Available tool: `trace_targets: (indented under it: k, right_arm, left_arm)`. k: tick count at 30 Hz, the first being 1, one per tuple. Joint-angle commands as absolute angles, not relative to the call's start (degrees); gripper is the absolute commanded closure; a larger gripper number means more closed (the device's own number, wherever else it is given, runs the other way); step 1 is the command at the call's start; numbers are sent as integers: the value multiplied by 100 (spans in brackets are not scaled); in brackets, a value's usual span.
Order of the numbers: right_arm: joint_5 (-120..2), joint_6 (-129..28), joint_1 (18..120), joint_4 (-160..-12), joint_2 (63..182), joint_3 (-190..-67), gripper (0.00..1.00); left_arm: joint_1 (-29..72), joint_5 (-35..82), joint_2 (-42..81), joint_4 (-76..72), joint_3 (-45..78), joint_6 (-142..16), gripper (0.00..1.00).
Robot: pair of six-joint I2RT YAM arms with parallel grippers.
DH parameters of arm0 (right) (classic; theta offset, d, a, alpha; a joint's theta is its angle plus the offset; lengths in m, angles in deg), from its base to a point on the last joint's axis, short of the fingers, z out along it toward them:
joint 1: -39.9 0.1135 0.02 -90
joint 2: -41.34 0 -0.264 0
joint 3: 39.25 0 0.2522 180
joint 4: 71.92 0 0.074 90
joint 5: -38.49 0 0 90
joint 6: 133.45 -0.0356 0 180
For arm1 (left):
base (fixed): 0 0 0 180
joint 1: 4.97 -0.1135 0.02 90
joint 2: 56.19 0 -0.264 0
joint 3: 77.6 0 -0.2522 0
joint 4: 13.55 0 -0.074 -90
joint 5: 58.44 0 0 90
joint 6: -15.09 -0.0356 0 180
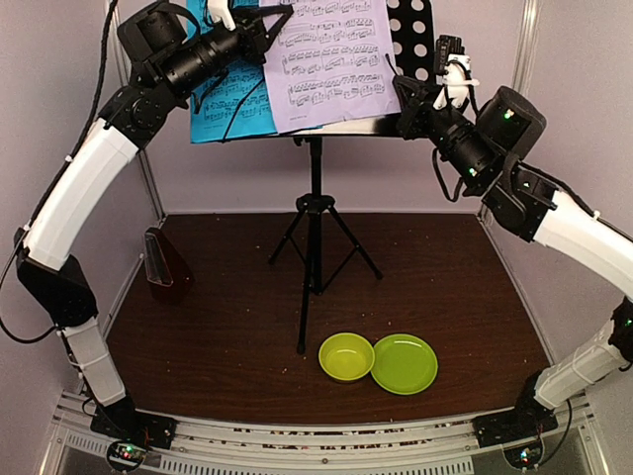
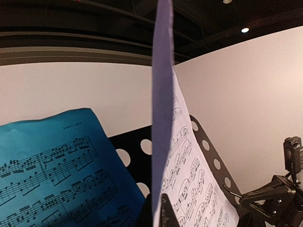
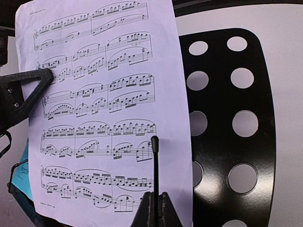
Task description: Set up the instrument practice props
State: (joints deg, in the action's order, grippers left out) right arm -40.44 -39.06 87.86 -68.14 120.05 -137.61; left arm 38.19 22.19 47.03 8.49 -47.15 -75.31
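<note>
The black tripod music stand (image 1: 315,247) stands mid-table, with its perforated desk (image 1: 420,40) at the top. A blue sheet (image 1: 232,94) leans on the desk's left half and a lilac-white sheet (image 1: 331,59) on the middle. My left gripper (image 1: 259,30) is shut on the lilac sheet's left edge (image 2: 162,142), which runs between the fingers (image 2: 166,213). My right gripper (image 3: 155,210) is shut on the stand's thin black page-holder wire (image 3: 154,161), which lies over the lilac sheet (image 3: 104,104) at its lower right. The brown metronome (image 1: 163,259) stands at the table's left edge.
A yellow-green bowl (image 1: 346,356) and a green plate (image 1: 404,363) sit side by side at the near middle of the dark table (image 1: 445,287). White walls close in the left, right and back. The stand's tripod legs (image 1: 341,242) spread over the table's centre.
</note>
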Motion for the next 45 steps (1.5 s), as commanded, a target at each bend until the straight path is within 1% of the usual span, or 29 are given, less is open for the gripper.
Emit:
trace_targets:
  k: [1, 19, 24, 42, 43, 45]
  right_arm:
    - [-4535, -3820, 8789, -6284, 11903, -13571, 100]
    - [-5014, -3921, 8789, -5927, 11903, -13457, 100]
    - [-5046, -3929, 8796, -5909, 11904, -13455, 100]
    - [-5093, -3936, 8789, -5875, 11949, -13467, 100]
    - [-5091, -3935, 8789, -5878, 11947, -13466, 100]
    - [-5102, -3940, 8789, -5879, 11958, -13474, 100]
  left_arm:
    - [3787, 1593, 4871, 263, -4888, -7772, 100]
    - [3776, 672, 5624, -152, -5546, -7934, 100]
    - [3781, 642, 5809, -219, -5784, -7851, 100]
    - [3784, 390, 5963, -259, -5823, -7623, 100]
    - [3790, 403, 5961, -255, -5823, -7611, 97]
    - [3799, 432, 5956, -245, -5823, -7596, 84]
